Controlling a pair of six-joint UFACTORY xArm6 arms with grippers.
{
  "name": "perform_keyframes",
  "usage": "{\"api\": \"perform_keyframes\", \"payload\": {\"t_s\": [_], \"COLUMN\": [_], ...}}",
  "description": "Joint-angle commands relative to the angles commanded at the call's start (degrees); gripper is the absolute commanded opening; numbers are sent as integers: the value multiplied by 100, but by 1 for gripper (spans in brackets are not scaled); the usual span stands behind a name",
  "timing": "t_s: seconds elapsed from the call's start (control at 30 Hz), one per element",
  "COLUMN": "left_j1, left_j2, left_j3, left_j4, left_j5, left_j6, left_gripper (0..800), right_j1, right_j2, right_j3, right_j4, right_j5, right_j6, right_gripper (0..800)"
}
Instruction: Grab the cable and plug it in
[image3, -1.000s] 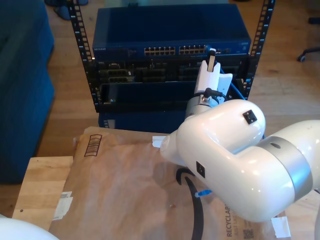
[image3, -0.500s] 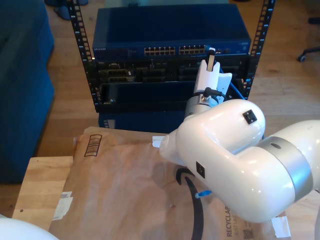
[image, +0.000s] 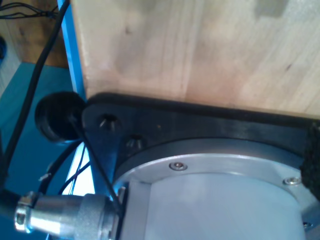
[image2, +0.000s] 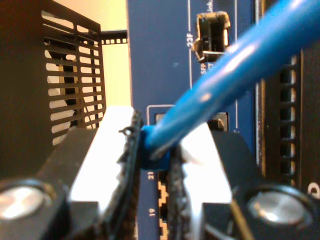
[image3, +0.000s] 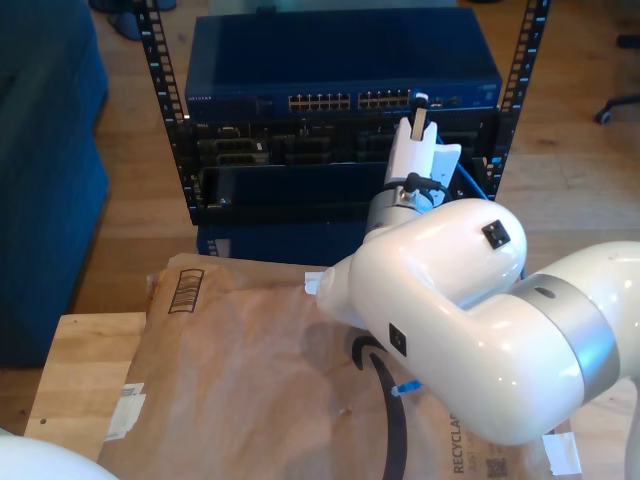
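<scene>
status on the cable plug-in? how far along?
Grab looks done: my second claw is shut on the cable just behind its plug end. In hand: that end is held up at the blue switch, by the ports labelled 19 and 21. Left: seating it; I cannot tell whether the plug is in a port yet. The cable's other end lies loose on the cardboard.

The glossy white second arm (image3: 470, 320), with a grey band at its joint, is stretched forward from the exterior view's lower right, its white wrist housing raised. My second gripper (image2: 155, 150) is seen with jaws pressed close, black padded fingers (image2: 127, 165) clamped on something thin between them.
</scene>
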Motion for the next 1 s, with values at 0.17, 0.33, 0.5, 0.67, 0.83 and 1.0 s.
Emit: {"api": "perform_keyframes", "payload": {"t_s": [0.17, 0.33, 0.5, 0.67, 0.83, 1.0], "left_j1": [0, 0, 0, 0, 0, 0], "left_j2": [0, 0, 0, 0, 0, 0], "left_j3": [0, 0, 0, 0, 0, 0], "left_j4": [0, 0, 0, 0, 0, 0], "left_j5": [0, 0, 0, 0, 0, 0], "left_j6": [0, 0, 0, 0, 0, 0], "left_gripper": [800, 800, 800, 800, 800, 800], "right_j1": [0, -9, -9, 26, 105, 105], "right_j2": [97, 53, -229, -1029, -1723, -2734], "right_j3": [-237, -167, 281, 1582, 2365, 3270], "right_j4": [-79, -132, -141, -88, -325, -1029], "right_j5": [79, 79, 70, 62, 281, 1495], "right_j6": [0, 0, 9, 44, 44, 9], "right_gripper": [0, 115, 328, 350, 421, 617]}}
